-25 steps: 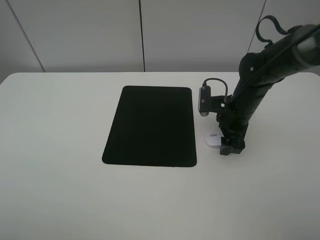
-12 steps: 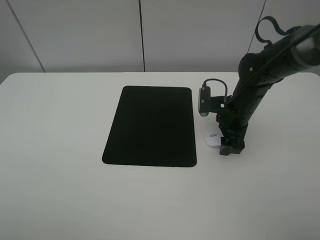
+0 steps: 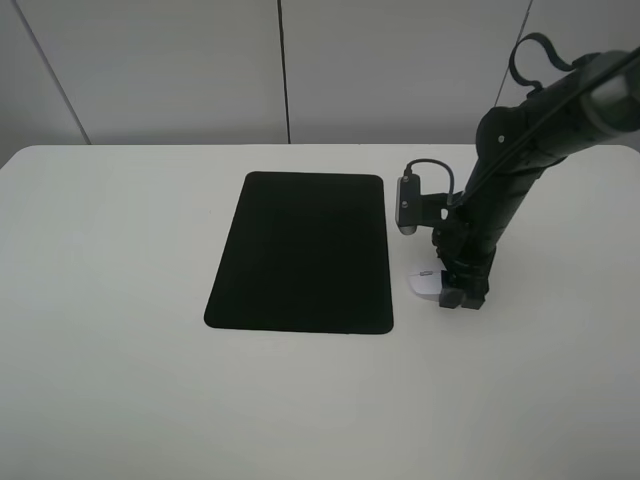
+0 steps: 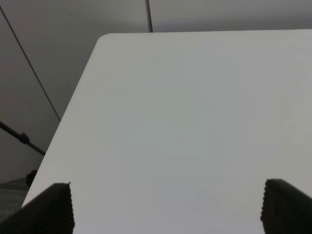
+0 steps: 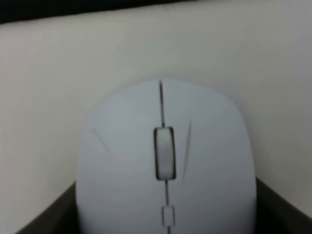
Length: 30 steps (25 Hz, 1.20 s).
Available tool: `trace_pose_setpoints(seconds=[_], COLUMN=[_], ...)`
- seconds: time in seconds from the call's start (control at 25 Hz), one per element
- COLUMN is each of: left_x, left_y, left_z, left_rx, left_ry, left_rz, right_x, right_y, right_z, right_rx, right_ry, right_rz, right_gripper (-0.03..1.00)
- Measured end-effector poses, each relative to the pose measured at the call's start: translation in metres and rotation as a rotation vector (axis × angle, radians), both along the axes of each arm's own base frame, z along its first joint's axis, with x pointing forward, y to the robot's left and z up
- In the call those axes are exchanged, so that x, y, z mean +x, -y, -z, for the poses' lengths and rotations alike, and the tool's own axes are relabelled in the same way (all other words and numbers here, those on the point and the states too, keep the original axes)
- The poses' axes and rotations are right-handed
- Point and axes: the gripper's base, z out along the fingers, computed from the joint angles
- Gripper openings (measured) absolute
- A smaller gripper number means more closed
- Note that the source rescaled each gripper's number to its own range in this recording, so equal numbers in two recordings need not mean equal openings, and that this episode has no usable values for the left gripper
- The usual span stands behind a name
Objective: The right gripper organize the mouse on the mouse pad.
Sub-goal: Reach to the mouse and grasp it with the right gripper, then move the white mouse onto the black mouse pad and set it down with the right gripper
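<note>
The white mouse (image 3: pixel 421 285) lies on the table just right of the black mouse pad (image 3: pixel 300 250), off the pad's near right corner. My right gripper (image 3: pixel 456 296) points down over it, covering most of it from above. In the right wrist view the mouse (image 5: pixel 165 165) fills the frame, scroll wheel up, with the dark fingers (image 5: pixel 44 217) pressed against both its sides. A dark strip of the pad (image 5: pixel 73 7) shows beyond it. My left gripper (image 4: pixel 165 207) is open and empty over bare table; it does not show in the high view.
The white table (image 3: pixel 120 380) spreads wide to the left of and in front of the pad. Its rounded far corner (image 4: pixel 105 39) and left edge show in the left wrist view. A grey panelled wall stands behind.
My right gripper and the mouse have stayed in about the same place, near the pad's right edge. The pad has not moved.
</note>
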Motion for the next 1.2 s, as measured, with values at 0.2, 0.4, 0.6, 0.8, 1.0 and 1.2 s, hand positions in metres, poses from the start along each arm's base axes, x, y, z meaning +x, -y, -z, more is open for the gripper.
trace_pose_setpoints(seconds=[0.2, 0.4, 0.6, 0.8, 1.0, 1.2], left_x=[0.000, 0.000, 0.000, 0.000, 0.000, 0.000], left_y=[0.000, 0.000, 0.000, 0.000, 0.000, 0.000], left_z=[0.000, 0.000, 0.000, 0.000, 0.000, 0.000], left_rx=[0.000, 0.000, 0.000, 0.000, 0.000, 0.000], left_ry=[0.000, 0.000, 0.000, 0.000, 0.000, 0.000], left_rz=[0.000, 0.000, 0.000, 0.000, 0.000, 0.000], right_x=[0.000, 0.000, 0.000, 0.000, 0.003, -0.001], right_y=[0.000, 0.000, 0.000, 0.000, -0.003, -0.015], right_z=[0.000, 0.000, 0.000, -0.001, -0.018, -0.050], right_rx=[0.000, 0.000, 0.000, 0.001, 0.043, 0.123], right_ry=[0.001, 0.000, 0.000, 0.003, 0.066, 0.137], right_rz=[0.000, 0.000, 0.000, 0.000, 0.038, 0.209], right_gripper=[0.02, 0.02, 0.02, 0.02, 0.02, 0.02])
